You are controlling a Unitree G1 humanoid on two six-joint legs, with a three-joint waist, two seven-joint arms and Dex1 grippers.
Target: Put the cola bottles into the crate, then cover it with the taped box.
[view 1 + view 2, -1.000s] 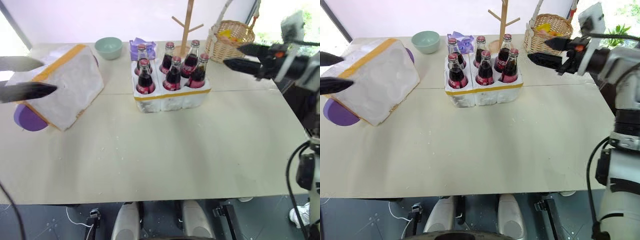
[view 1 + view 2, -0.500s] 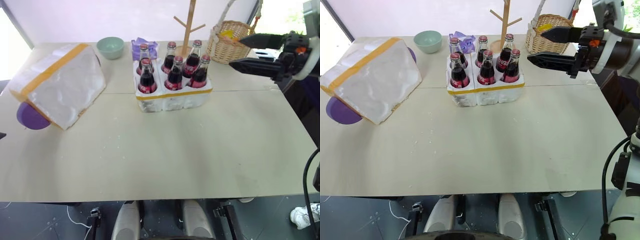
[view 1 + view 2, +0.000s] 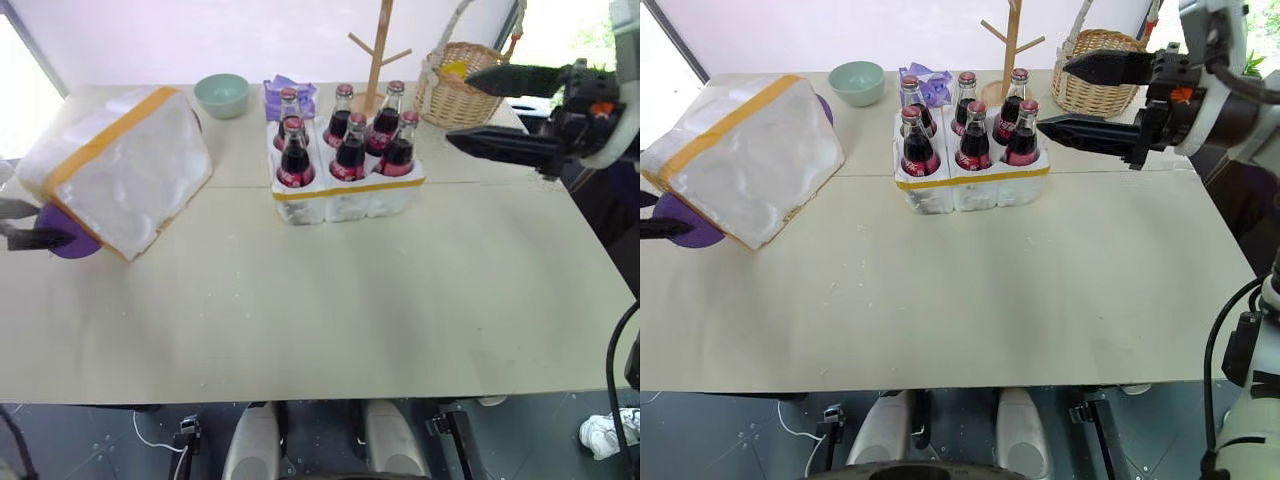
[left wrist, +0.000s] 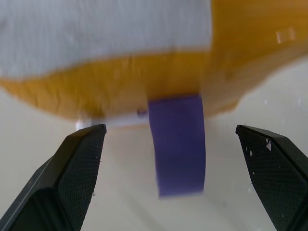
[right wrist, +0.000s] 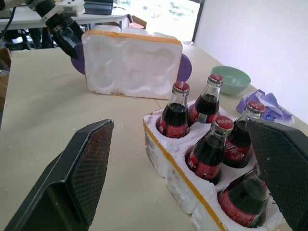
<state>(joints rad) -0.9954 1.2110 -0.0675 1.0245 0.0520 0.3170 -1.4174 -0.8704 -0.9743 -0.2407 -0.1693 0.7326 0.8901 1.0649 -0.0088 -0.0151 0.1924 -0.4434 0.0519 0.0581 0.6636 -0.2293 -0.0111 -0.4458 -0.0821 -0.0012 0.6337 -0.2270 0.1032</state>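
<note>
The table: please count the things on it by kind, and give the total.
Cola bottles: 6, all standing in the crate
Crate: 1
Taped box: 1, with a purple round handle at each end
Green bowl: 1
Wicker basket: 1
Wooden branched stand: 1
Purple crumpled wrapper: 1
Total: 12

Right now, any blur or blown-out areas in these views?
Left wrist view: taped box and the purple handle at its end are soft, out of focus. Head views: window top right is blown out. Right wrist view: cola bottles sharp, bright window behind.
</note>
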